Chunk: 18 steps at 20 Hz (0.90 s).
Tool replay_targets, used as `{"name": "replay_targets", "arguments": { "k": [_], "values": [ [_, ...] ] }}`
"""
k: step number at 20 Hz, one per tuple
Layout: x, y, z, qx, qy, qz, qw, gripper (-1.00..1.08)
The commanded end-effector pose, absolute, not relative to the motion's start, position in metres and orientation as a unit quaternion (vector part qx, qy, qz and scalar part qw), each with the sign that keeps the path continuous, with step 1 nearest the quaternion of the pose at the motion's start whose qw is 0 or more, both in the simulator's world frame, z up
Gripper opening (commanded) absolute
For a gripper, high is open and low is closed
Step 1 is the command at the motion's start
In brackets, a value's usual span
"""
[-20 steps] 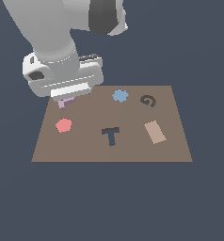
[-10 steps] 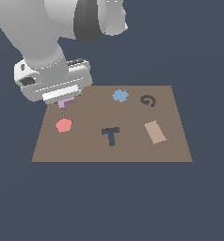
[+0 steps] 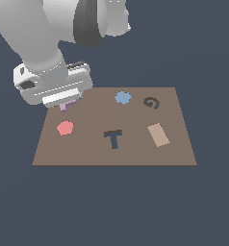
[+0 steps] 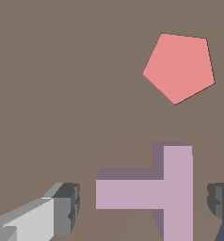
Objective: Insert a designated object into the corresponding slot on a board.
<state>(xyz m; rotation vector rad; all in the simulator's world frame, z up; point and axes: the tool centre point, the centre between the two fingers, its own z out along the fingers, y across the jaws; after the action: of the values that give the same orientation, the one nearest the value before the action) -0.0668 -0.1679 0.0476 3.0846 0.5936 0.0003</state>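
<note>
Gripper (image 4: 144, 212) apart, straddling lilac T-block (image 4: 154, 190) (beside red pentagon (image 4: 179, 67)); pre-grasp; next: descend, clamp it.

Arm head over board (image 3: 135, 153) far corner, exterior view's left; lilac block (image 3: 67, 104) peeking beneath; T-slot (image 3: 113, 138) mid-board, red pentagon (image 3: 65, 128) near.

Gripper (image 4: 144, 207) fingers straddle lilac T-block (image 4: 156, 193), a gap on each side. Red pentagon (image 3: 65, 128) lies near the block, apart from it. T-slot (image 3: 113, 139) at mid-board (image 3: 87, 153), bare surface all round; blue piece (image 3: 122, 98), spiral mark (image 3: 151, 103), tan rectangle (image 3: 158, 134) stand clear of it.
</note>
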Motion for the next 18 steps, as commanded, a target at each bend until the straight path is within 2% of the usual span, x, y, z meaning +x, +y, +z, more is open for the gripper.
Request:
{"name": "replay_targets", "arguments": {
  "k": [1, 7, 8, 18],
  "values": [
    [-0.067, -0.168, 0.042, 0.982, 0.189, 0.0, 0.0, 1.0],
    [-0.067, -0.168, 0.03, 0.982, 0.19, 0.0, 0.0, 1.0],
    [-0.067, -0.168, 0.03, 0.982, 0.19, 0.0, 0.0, -1.0],
    [-0.067, -0.169, 0.031, 0.982, 0.19, 0.0, 0.0, -1.0]
  ]
}}
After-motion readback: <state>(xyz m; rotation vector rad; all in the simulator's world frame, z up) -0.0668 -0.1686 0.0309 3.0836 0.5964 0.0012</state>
